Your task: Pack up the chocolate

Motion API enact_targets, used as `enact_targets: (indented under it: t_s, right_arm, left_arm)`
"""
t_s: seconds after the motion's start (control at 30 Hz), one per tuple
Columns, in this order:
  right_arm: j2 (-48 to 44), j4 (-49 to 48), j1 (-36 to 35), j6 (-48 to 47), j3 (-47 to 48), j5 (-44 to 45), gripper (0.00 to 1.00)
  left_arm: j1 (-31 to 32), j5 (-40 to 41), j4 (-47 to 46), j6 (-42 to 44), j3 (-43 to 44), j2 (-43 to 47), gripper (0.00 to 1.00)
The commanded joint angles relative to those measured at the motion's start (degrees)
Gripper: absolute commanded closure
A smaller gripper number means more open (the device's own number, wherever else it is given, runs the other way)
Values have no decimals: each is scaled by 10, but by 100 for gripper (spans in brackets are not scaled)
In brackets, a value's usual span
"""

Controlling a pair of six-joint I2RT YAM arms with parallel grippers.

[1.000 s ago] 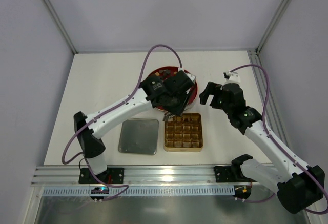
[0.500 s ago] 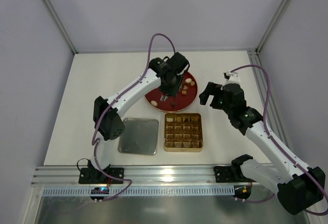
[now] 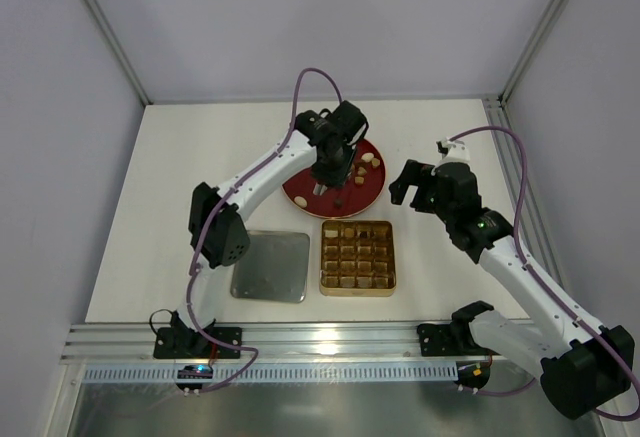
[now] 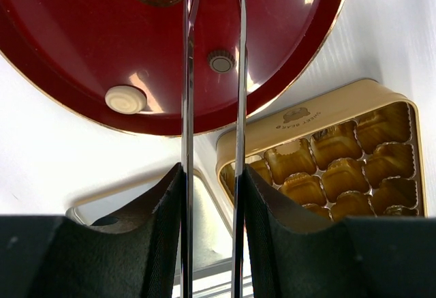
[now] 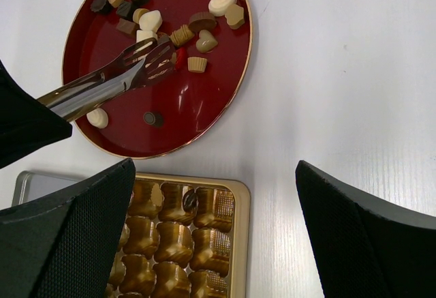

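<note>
L gripper, clamped on tongs, swung from tin back over plate; tong tips apart, empty. R gripper wide open, holding nil. Chocolate mostly on plate, three pcs in tin: next pick pending.

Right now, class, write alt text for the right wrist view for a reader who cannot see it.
A pair of metal tongs reaches over a round red plate scattered with dark, caramel and cream chocolates. Below it sits a gold tin of cells, one holding a dark piece.
</note>
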State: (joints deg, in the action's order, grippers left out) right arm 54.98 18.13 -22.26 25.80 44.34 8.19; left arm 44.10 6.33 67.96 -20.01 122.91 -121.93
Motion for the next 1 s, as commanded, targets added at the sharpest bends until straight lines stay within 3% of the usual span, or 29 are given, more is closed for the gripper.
enact_targets:
  t_s: [0.0,0.97]
  right_arm:
    - [-5,-12,5,-7,6,-3,0]
    - [-1,-13,25,-16,5,-14,0]
  left_arm:
    - [-4,-12,-10,14,27,-8,62]
    - [-25,-33,-11,21,56,-52,63]
